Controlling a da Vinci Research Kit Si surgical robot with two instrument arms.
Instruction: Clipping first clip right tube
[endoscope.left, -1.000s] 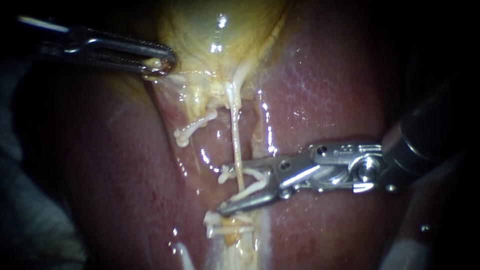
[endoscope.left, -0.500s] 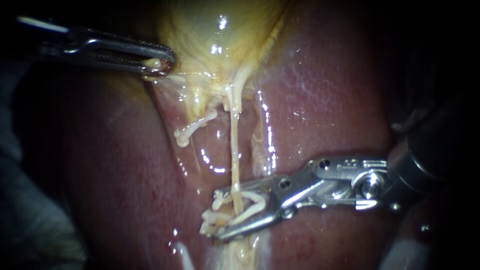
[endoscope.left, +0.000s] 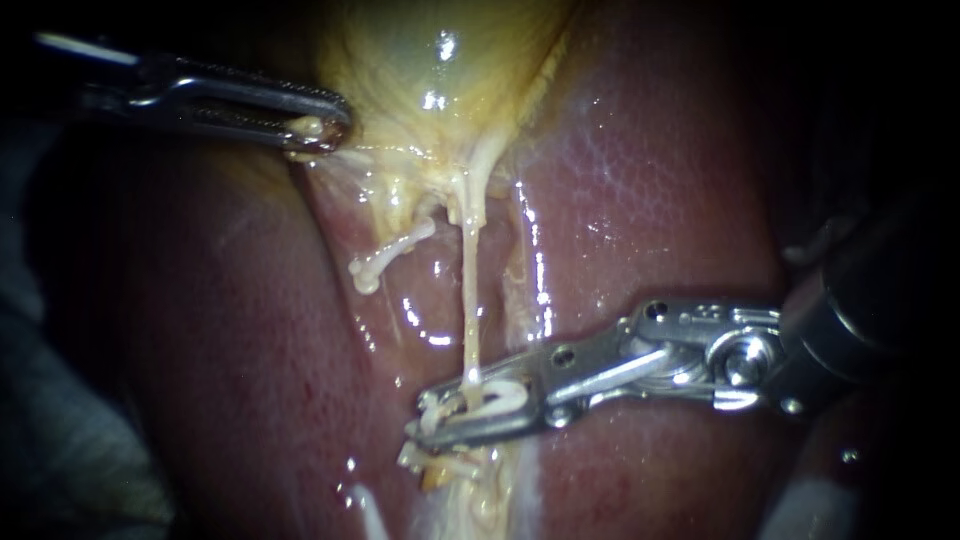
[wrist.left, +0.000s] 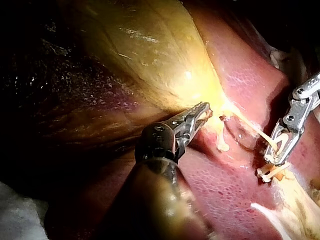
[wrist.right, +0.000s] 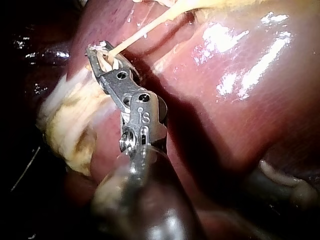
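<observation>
A thin pale tube runs taut from the yellow gallbladder down across the liver. My right instrument comes in from the right, and its jaws stand nearly together on a white clip wrapped around the low end of this tube. The right wrist view shows the clip in the jaws with the tube leading away from them. My left instrument is shut on the edge of the gallbladder and holds it to the left. In the left wrist view its jaws grip that yellow tissue.
A short pale tube stub with a free end lies left of the taut tube. Ragged pale and yellow tissue sits just below the right jaws. Wet liver surrounds the site on both sides.
My right jaws have slid down the tube toward the ragged tissue and closed from wide apart to nearly together on the clip. The left instrument has not moved.
</observation>
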